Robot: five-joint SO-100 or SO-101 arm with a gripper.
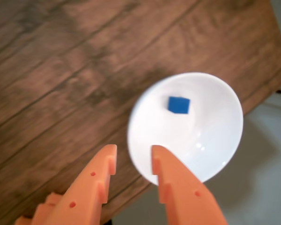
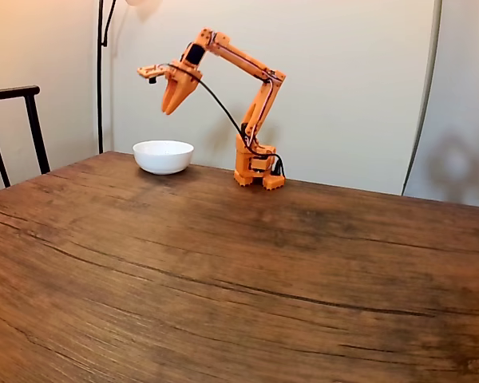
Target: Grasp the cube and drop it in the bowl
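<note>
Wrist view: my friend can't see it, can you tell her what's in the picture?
A tiny bright blue cube lies inside a glossy round white bowl near the edge of a dark brown wooden table. The orange two-finger gripper hangs above the bowl's near rim, its jaws apart and holding nothing.

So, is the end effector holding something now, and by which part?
Nothing is held. The end effector is open above the bowl; the cube lies inside.

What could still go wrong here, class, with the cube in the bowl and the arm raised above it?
1. The bowl sits near the table edge; a knock from the gripper as it retreats could push it off.
2. The open gripper hangs above the rim, so lowering could tip the bowl and spill the cube.
</note>
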